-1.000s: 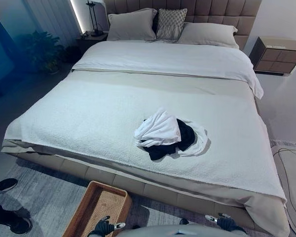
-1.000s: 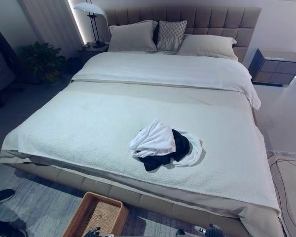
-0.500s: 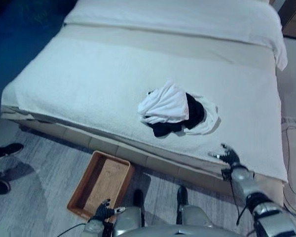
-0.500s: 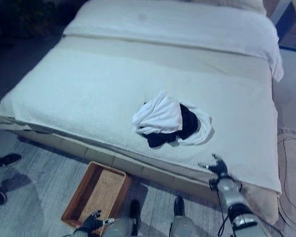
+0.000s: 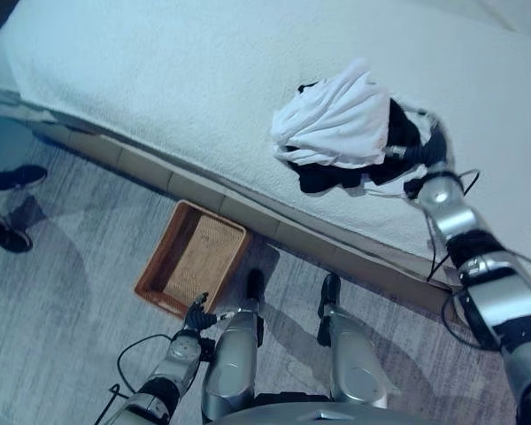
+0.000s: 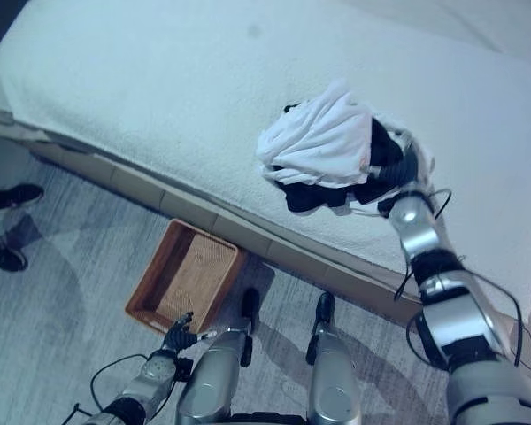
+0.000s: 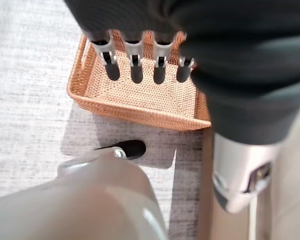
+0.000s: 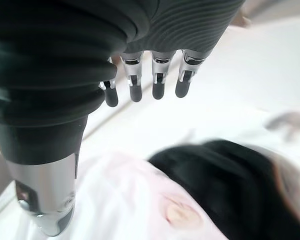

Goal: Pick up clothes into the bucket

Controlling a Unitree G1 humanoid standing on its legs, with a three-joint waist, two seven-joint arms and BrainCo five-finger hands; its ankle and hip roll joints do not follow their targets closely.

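A pile of clothes lies on the bed near its front edge: a crumpled white garment on top of a black one. My right hand is at the pile's right side, just above it. Its fingers are straight and hold nothing, with the black garment below them. The woven basket stands empty on the floor in front of the bed. My left hand hangs low by the basket's near corner, its fingers straight over the basket's rim.
The bed carries a white textured blanket, and its front edge runs between the pile and the basket. A person's dark shoes stand on the grey floor at the left.
The camera has tilted down toward the bed's front edge and the floor. My right arm has reached forward from the bed's edge to the right side of the clothes pile.
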